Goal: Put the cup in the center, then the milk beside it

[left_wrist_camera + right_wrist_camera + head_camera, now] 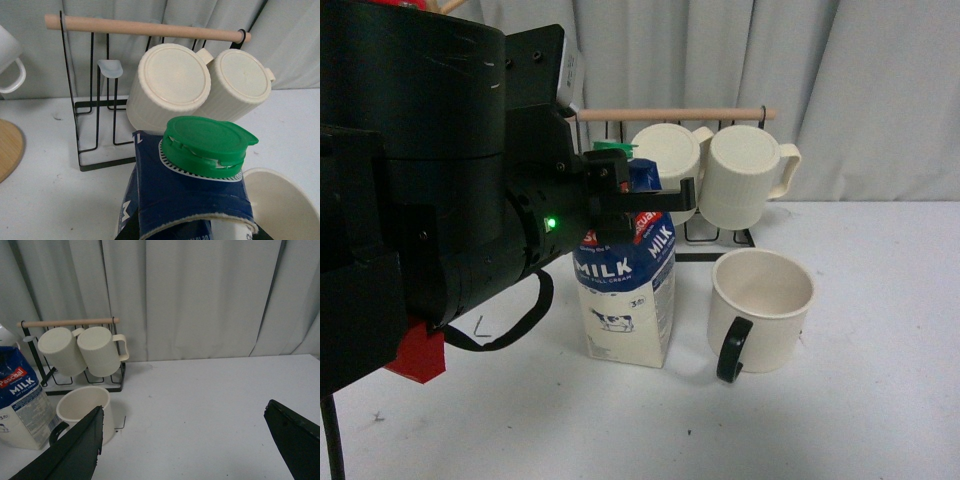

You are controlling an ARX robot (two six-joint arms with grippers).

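Note:
The milk (625, 295), a carton with a dark blue top, cream bottom and green cap, stands on the white table just left of the cup (761, 310). The cup is a wide cream mug with its black handle facing the front. My left gripper (645, 197) is shut on the milk's top. In the left wrist view the green cap (206, 145) fills the middle, with the cup's rim (285, 200) beside it. My right gripper (182, 432) is open and empty above bare table, with the cup (85, 410) and the milk (20, 400) off to one side.
A black wire rack with a wooden rod (675, 114) stands behind, holding two ribbed cream mugs (745, 175). A small white cup (10, 62) and a wooden board's edge (7, 150) show in the left wrist view. A grey curtain hangs behind the table.

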